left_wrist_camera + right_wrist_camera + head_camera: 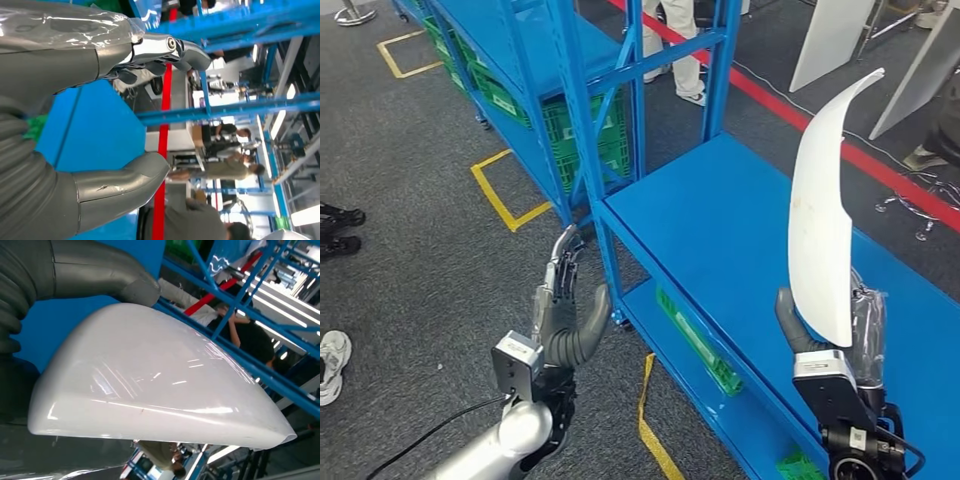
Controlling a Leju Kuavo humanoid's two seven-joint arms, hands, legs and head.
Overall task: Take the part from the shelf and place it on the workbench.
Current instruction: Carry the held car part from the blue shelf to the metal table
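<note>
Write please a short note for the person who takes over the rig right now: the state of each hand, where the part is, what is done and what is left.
Right hand: holds the white curved part by its lower end, upright, above the blue shelf deck; the thumb lies at the part's edge.
Left hand: holds nothing, fingers apart, raised over the grey carpet beside the shelf post.
Done: the part is lifted clear of the shelf.
Left: carry it to the workbench and set it down there. People stand beyond the shelves, so turn with care.
</note>
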